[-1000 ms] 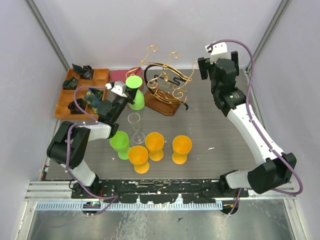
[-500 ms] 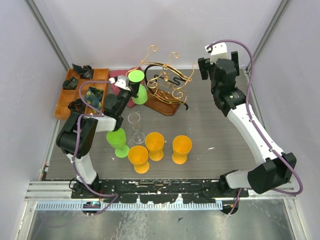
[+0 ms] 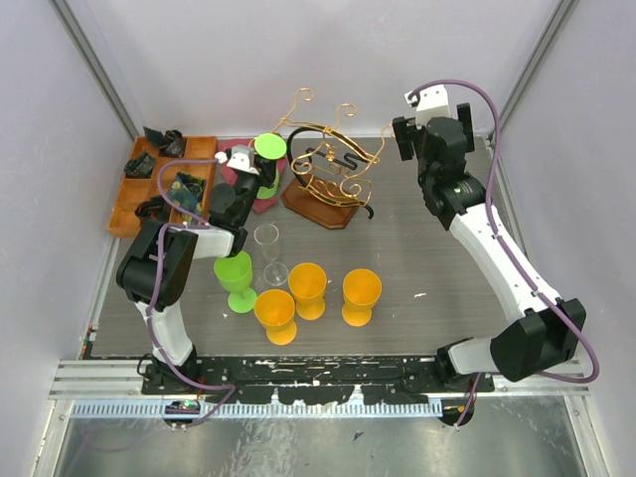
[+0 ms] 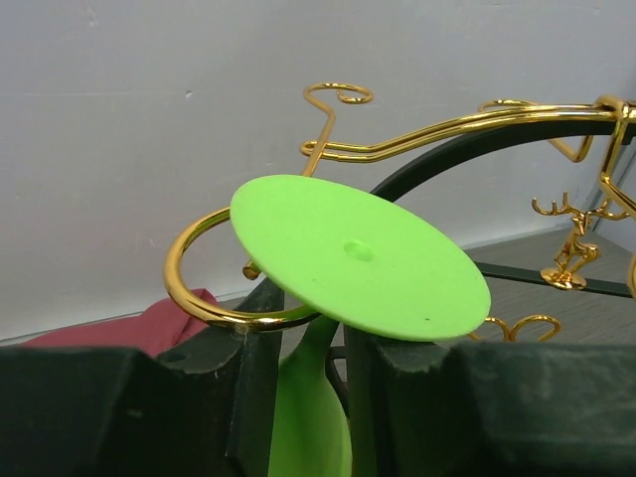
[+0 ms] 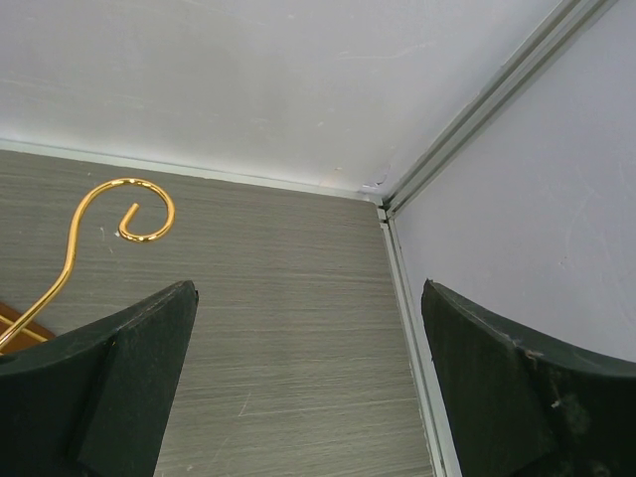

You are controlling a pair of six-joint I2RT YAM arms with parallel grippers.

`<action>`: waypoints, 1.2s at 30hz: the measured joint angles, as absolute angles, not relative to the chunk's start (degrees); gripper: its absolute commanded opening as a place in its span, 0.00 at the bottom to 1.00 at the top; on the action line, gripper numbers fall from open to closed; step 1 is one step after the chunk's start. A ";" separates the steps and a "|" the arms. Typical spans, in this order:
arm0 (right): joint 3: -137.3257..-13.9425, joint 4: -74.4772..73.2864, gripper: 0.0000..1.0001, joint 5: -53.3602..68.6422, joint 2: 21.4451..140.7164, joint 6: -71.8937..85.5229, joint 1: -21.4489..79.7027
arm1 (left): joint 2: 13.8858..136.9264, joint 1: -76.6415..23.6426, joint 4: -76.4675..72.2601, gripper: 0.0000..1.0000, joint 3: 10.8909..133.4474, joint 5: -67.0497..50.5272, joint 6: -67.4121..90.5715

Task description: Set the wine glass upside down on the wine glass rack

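Nearest, three orange goblets (image 3: 307,286) stand clustered, with one green goblet (image 3: 236,273) and one clear glass (image 3: 268,248) just to their left; beyond, the left fingers (image 4: 256,407) straddle the stem of the green wine glass (image 4: 358,253), and I cannot tell whether they grip it; it hangs upside down, foot lying on a gold loop of the single wine glass rack (image 3: 320,204); one wooden tray (image 3: 204,149) sits far left; the right fingers (image 5: 129,378) gape wide, holding nothing, by the tabletop's (image 5: 298,328) far right corner, close to the rack.
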State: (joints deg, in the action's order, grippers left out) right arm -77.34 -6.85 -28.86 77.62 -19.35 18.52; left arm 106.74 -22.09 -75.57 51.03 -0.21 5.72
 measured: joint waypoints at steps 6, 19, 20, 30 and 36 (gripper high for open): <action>-77.34 -6.87 1.00 -28.86 77.65 -19.38 18.50 | 106.74 -22.26 -75.57 0.42 51.03 2.28 4.73; -77.32 -6.87 1.00 -28.80 77.67 -19.35 18.28 | 106.74 -22.04 -75.61 0.43 51.00 9.19 4.23; -77.32 -6.87 1.00 -28.80 77.67 -19.38 18.26 | 106.74 -22.00 -75.66 0.43 51.00 9.74 4.19; -77.19 -6.87 1.00 -28.80 78.00 -19.35 18.26 | 106.02 -21.28 -76.44 0.41 49.78 12.40 3.62; -76.82 -6.92 1.00 -28.80 78.04 -19.35 18.26 | 105.71 -20.99 -76.99 0.35 49.21 12.80 3.40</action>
